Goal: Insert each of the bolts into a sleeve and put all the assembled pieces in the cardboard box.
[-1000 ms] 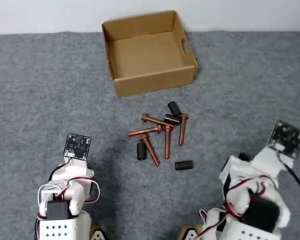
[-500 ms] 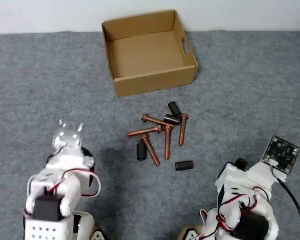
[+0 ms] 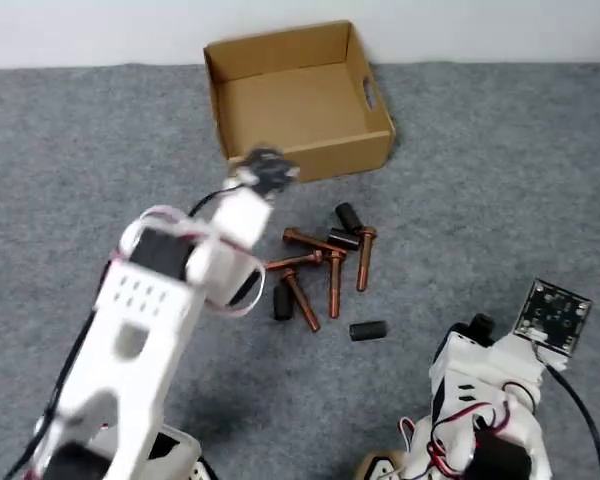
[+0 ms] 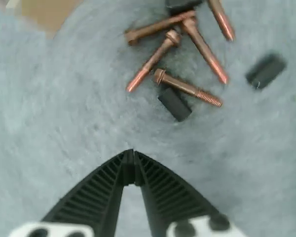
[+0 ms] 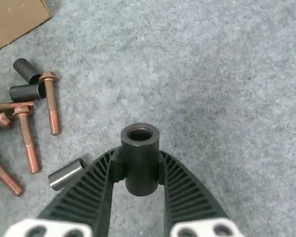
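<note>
Several copper bolts [image 3: 320,265] lie in a loose pile mid-table with black sleeves [image 3: 348,216] among them; one sleeve [image 3: 367,330] lies apart. The cardboard box [image 3: 295,100] stands behind the pile. My left arm [image 3: 195,265] stretches out over the carpet beside the pile. My left gripper [image 4: 133,160] is shut on nothing, short of a sleeve [image 4: 174,103] and a bolt [image 4: 187,89]. My right gripper [image 5: 138,163] is shut on an upright black sleeve [image 5: 139,140], near the table's front right, with a loose sleeve [image 5: 66,174] close by.
Grey carpet [image 3: 500,180] covers the table, with free room on the far left and right. A slot handle is cut into the box's side wall [image 3: 368,92]. The right arm's base [image 3: 480,420] sits at the front edge.
The left arm has swung up from its folded rest at the front left and out over the carpet beside the bolt pile. The right arm has sunk slightly toward the front edge.
</note>
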`<move>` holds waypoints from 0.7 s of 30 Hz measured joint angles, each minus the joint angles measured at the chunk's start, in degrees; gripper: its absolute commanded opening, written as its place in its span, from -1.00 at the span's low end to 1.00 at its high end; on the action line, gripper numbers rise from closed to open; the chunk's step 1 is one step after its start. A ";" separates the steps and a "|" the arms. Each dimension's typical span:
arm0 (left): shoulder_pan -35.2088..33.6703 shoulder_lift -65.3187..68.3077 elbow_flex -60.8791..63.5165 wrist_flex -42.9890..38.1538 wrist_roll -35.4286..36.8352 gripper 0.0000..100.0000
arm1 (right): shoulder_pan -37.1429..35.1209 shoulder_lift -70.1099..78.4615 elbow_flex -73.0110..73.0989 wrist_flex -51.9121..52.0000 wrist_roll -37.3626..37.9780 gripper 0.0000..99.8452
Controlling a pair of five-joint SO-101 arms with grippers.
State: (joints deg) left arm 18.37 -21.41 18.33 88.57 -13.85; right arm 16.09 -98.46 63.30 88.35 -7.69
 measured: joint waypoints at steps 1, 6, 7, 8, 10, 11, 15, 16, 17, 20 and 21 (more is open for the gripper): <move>0.00 3.25 -2.20 0.09 -4.40 -0.98 | 0.00 0.00 0.26 0.00 0.00 -0.98; 0.18 18.55 -12.40 0.44 -16.44 -0.98 | 0.00 0.00 0.26 0.00 0.00 -0.98; 0.35 21.54 -14.07 0.44 -18.29 -0.98 | 0.00 0.00 0.26 0.00 0.00 -0.98; 0.53 24.53 -15.91 0.88 -20.40 -0.96 | 0.00 0.00 0.26 0.00 0.00 -0.98; 0.70 30.24 -20.04 2.81 -24.44 -0.87 | 0.00 0.00 0.26 0.00 0.00 -0.98; 0.70 32.88 -22.24 3.87 -26.20 -0.81 | 0.00 0.00 0.26 0.00 0.00 -0.98; 0.70 41.58 -32.44 8.79 -29.54 -0.71 | 0.00 0.00 0.26 0.00 0.00 -0.98; 0.70 43.43 -34.99 9.05 -29.71 -0.71 | 0.00 0.00 0.26 0.00 0.00 -0.98; 0.70 45.19 -37.63 9.32 -29.98 -0.71 | 0.00 0.00 0.26 0.00 0.00 -0.98; 0.79 50.29 -45.27 9.85 -30.15 -0.71 | 0.00 -0.18 0.26 0.00 0.00 -0.98; 1.05 52.22 -47.47 9.85 -30.15 -0.71 | 0.00 -0.79 0.26 0.00 0.00 -0.98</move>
State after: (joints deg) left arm 19.43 30.81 -29.14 98.42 -44.00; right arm 16.09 -99.25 63.56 88.35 -7.69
